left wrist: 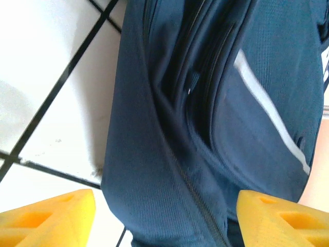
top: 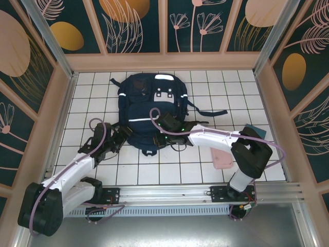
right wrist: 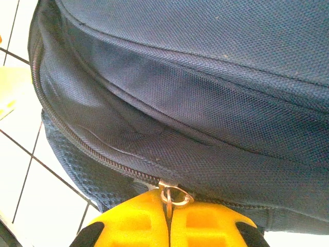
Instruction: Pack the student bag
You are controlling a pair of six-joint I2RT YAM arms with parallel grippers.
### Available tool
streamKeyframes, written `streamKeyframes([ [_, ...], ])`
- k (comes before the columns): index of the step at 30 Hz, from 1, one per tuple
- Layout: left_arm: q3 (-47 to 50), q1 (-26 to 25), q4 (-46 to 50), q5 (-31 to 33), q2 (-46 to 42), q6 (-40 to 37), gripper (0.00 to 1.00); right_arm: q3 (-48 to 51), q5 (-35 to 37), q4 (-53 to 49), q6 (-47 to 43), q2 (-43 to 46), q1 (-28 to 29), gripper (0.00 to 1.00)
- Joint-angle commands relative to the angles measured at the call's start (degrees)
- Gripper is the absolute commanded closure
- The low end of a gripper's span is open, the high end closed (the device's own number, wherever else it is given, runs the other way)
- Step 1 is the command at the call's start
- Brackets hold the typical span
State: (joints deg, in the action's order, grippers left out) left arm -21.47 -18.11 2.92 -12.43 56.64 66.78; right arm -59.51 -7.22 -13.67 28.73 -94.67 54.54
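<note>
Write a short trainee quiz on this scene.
1. True or false: the left claw is shut on the student bag.
2. What does the right claw pinch? A) zipper pull B) shoulder strap C) reflective stripe
3. Fill in: the pink case lies nearest the ___ arm.
Key: 1 false, it is open; 2 A; 3 right.

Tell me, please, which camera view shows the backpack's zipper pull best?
The right wrist view: the metal zipper pull is close and sharp, pinched in the shut right gripper. The left wrist view gives blue fabric and zipper teeth of the backpack; the top view gives the whole backpack, with the pull too small to tell.
</note>
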Motion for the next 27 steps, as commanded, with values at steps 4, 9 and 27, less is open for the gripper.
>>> streamKeyframes([
  [4,1.4,-0.1,-6.8,-7.0,2.6,3.6,0.37,-1.5,-1.3,4.3,-1.3,-0.4,0.4,1.00],
  [9,0.6,-0.1,-11.2,-8.4,6.8,3.0,0.40,-1.0,-2.0,3.6,-2.4,-0.3,0.7,1.00],
  [27,0.8,-0.2,-1.7,4.1,9.9,-4.6,1.00,7.7,17.9,-11.6,-5.5,8.3,-3.1,1.00],
])
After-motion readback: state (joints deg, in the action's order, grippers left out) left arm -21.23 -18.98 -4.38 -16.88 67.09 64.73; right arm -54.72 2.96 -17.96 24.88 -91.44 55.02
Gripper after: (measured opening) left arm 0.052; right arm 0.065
